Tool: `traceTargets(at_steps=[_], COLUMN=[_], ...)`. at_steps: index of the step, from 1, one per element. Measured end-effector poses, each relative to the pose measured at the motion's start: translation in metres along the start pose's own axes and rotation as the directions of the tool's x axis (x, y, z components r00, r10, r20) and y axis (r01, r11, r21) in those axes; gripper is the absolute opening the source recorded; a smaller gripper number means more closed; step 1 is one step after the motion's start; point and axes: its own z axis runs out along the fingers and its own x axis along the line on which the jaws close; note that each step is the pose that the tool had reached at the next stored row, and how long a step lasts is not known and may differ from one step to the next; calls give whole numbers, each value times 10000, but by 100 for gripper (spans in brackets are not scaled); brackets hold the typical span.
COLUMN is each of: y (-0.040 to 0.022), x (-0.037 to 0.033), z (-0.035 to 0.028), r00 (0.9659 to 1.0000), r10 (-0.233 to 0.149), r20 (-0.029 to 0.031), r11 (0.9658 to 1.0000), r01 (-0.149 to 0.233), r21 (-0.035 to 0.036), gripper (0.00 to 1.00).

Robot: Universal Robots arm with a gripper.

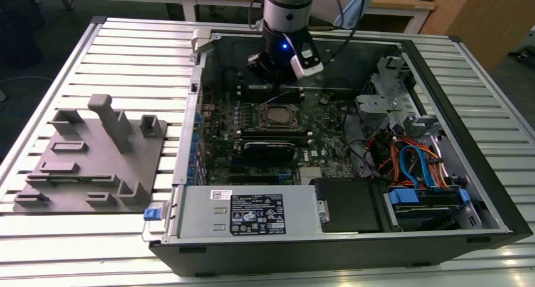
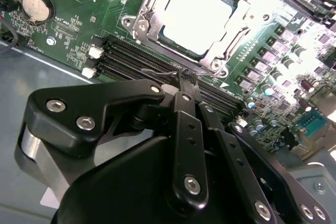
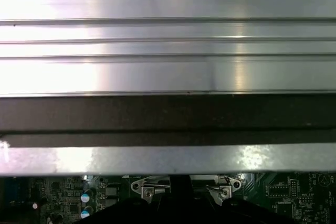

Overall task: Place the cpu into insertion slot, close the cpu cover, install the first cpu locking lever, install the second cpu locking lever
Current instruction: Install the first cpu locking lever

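Note:
The cpu [image 2: 197,11], a square chip with a bright silver top, lies in the insertion slot [image 1: 280,116] on the green motherboard [image 2: 68,35]. The cpu cover [image 2: 157,3], a silver frame, lies flat around the chip's edges. My gripper [image 2: 185,80] hangs just beside the socket, over the black memory slots, with its black fingers [image 2: 181,124] pressed together. A thin wire locking lever [image 2: 160,72] reaches to the fingertips; whether it is pinched I cannot tell. In the exterior view the gripper [image 1: 279,86] sits just behind the socket inside the open case.
A grey fixture block [image 1: 92,155] stands on the slatted table at the exterior view's left. Inside the case are a power supply [image 1: 242,212], a drive cage with cables [image 1: 418,161], memory slots [image 2: 126,56] and a coin battery [image 2: 37,6]. The case wall [image 3: 168,114] rises close by.

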Motion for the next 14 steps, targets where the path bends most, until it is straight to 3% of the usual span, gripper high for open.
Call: traceTargets(at_steps=[4,14], y=[19,34], x=[-57,-124], z=[19,57], r00=[10000,10000], r10=[1,1], r20=[-11,-17], r11=[10000,10000], r01=[-1,-1], r21=[1,0], gripper=[10,10])
